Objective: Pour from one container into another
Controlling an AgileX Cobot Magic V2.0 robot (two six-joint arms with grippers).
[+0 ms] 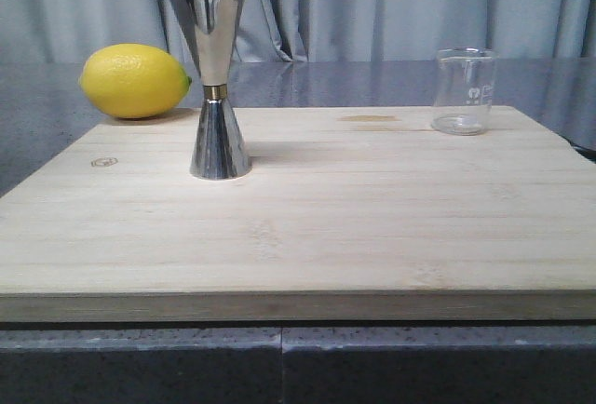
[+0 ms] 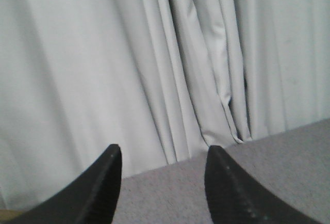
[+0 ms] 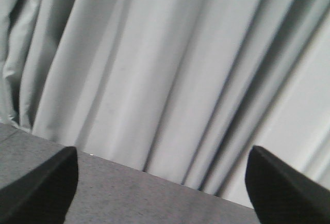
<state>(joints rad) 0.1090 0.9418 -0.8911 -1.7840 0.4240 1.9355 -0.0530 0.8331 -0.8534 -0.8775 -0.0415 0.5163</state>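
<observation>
Beaker: You are looking at a small clear glass beaker (image 1: 464,91), cylindrical with a pouring lip at its rim and faint white printed markings on its wall; it is standing upright at the far right of the board.
Jigger: The steel jigger (image 1: 213,78) is showing you two polished cones joined by a narrow brass-coloured band; it is standing upright left of centre, well apart from the beaker, and its mirror finish is reflecting the surroundings.
Board: You are seeing a pale wooden board (image 1: 307,227) with fine straight grain and a flat, matte face; both vessels are resting on it.
Lemon: A bright yellow lemon (image 1: 134,80), oval with a dimpled skin, is sitting on the board's far left corner.
Table: A grey speckled table (image 1: 37,106) is lying under the board.
Curtain: A pale grey curtain (image 1: 391,4) is hanging in soft vertical folds behind everything.
Left gripper: Your left gripper (image 2: 162,182) is standing released, its dark ribbed fingers (image 2: 229,188) apart with nothing between them, facing the curtain.
Right gripper: Your right gripper (image 3: 162,188) is spread wide and gripping nothing, its dark fingers (image 3: 44,182) at the picture's corners.
</observation>
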